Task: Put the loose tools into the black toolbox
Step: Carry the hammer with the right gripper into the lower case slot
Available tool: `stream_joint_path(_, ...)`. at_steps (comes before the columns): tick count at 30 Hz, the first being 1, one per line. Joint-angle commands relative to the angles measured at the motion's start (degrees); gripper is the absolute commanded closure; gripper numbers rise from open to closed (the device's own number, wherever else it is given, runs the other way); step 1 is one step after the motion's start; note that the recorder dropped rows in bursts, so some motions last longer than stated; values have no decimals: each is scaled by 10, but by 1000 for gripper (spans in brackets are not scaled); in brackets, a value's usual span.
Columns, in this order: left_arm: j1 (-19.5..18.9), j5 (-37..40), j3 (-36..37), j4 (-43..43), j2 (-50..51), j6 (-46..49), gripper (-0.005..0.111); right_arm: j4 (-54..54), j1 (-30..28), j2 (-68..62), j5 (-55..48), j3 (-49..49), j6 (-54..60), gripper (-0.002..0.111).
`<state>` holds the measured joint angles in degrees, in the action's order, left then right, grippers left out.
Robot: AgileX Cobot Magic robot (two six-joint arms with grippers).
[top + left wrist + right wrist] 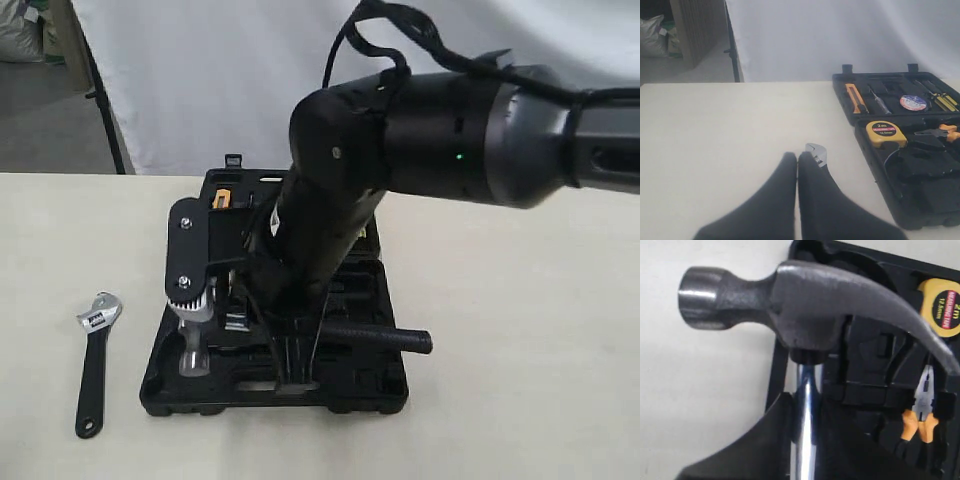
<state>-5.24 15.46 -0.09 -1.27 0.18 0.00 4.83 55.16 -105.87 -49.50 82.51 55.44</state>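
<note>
Our right gripper clamps the hammer by its shaft over the toolbox. Our left gripper is closed on nothing, well above the table. The tape lies in the toolbox.

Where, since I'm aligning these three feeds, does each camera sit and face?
Exterior: off the arms, facing table and black toolbox; right arm fills it.
Left wrist: over the table, past the shut left hand toward wrench and toolbox.
Right wrist: along the hammer in the right hand, toolbox behind.
Shared: both wrist views show the yellow tape measure.
</note>
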Motion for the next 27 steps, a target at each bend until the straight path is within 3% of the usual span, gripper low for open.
stream_joint_path(1, 5, 0, 1, -5, -2, 0, 106, 15, -5, -63, 29, 51, -2, 109)
stream_joint_path(12, 5, 0, 1, -5, -2, 0, 106, 8, -7, -200, 81, 161, 15, 109)
stream_joint_path(27, 5, 0, 1, -5, -2, 0, 106, 10, -12, -217, 42, 167, 11, 109)
